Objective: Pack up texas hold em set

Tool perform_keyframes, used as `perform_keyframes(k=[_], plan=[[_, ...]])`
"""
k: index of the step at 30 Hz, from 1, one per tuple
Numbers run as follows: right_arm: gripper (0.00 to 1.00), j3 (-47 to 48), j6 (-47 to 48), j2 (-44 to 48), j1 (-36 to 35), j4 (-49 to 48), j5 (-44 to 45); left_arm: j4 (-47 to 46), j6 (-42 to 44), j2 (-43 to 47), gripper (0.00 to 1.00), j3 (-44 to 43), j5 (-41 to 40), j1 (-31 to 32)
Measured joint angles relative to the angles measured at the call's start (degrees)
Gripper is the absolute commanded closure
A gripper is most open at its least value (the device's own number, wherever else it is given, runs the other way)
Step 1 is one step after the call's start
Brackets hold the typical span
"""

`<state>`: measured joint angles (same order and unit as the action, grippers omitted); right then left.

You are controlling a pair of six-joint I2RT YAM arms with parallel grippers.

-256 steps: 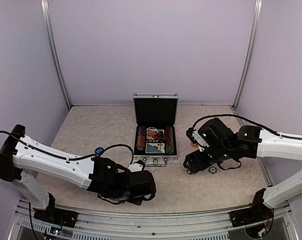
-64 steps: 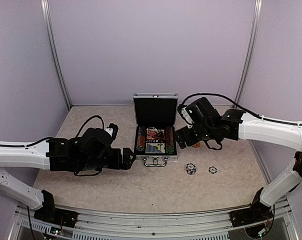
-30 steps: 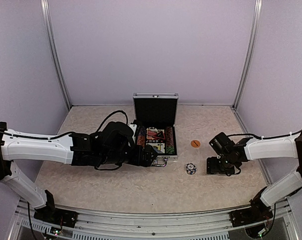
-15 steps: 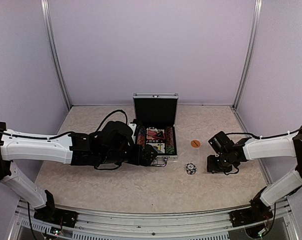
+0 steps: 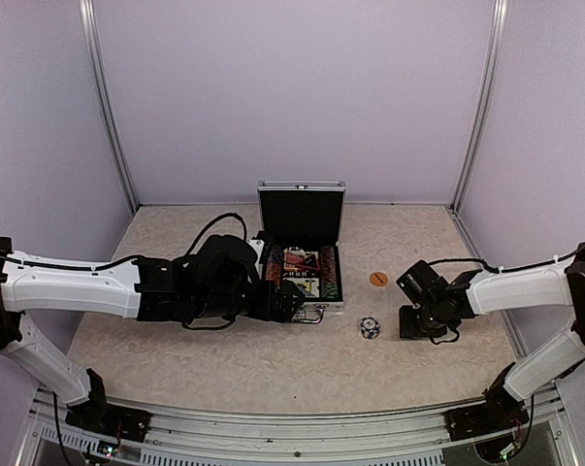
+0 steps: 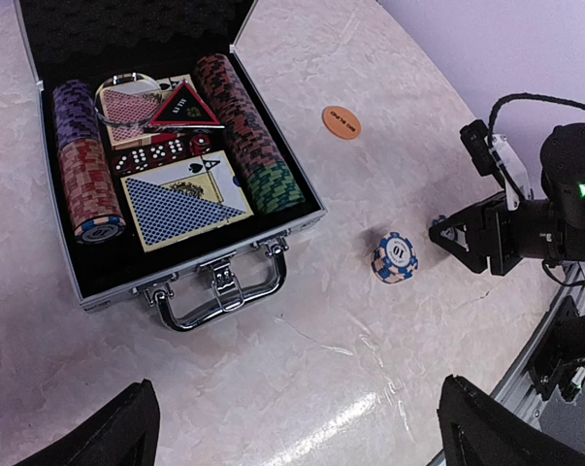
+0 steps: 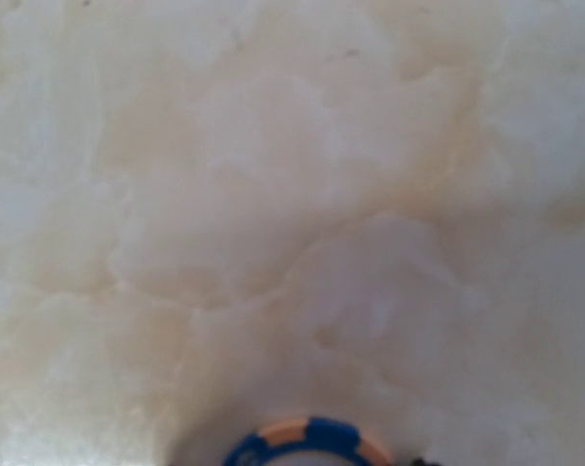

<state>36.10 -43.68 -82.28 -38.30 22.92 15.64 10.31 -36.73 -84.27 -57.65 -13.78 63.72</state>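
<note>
The right wrist view is blurred and pressed close to the table point(image 5: 273, 369). It shows only the rim of one blue-and-peach chip point(image 7: 307, 442), cut off by the bottom edge, and none of the gripper's own fingers. From above and from the left wrist, the right gripper point(image 5: 415, 321) points down at the table right of the case, its tips hidden by its own body. Whether its jaws are apart or clamped on that chip cannot be told.

The left gripper point(image 6: 297, 413) hangs over the table in front of the case, jaws wide apart with nothing between them. Only its two dark fingertips point(image 6: 127, 427) show, at the bottom corners of the left wrist view.

The case point(image 6: 127, 29) lies open at mid-table, lid upright, handle point(image 6: 219, 301) toward the arms. Inside are two rows of chips, one along the left wall point(image 6: 83, 175) and one along the right point(image 6: 243, 126). Between them are two decks, one blue-backed point(image 6: 180, 199) and one red-backed point(image 6: 137, 102), and a line of red dice point(image 6: 151, 157) too small to count surely.

Outside the case are one short chip stack point(image 6: 395, 257), near the right gripper, and one orange disc point(image 6: 341, 121) farther back.
</note>
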Motion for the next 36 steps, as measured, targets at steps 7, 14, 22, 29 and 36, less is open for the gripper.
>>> perform_keyframes(k=[7,14,22,29,36], plan=[[0.59,-0.35,-1.55,0.2,-0.35,-0.09,0.63,0.0,0.0,0.0,0.01,0.0,0.02,0.0],[0.65,-2.12,-2.73,1.97,-0.59,-1.09,0.85,-0.04,0.0,0.0,0.01,0.0,0.11,0.0],[0.64,-2.21,-2.78,3.5,-0.66,-0.24,-0.26,-0.13,-0.02,0.04,0.01,0.0,0.33,0.0],[0.62,-1.16,-2.38,5.75,-0.96,5.46,-1.66,-0.81,-0.04,0.44,0.01,0.02,0.5,-0.02],[0.44,0.83,-1.7,6.38,-1.18,6.97,-1.79,-0.9,-0.04,0.44,0.01,0.09,0.98,-0.02]])
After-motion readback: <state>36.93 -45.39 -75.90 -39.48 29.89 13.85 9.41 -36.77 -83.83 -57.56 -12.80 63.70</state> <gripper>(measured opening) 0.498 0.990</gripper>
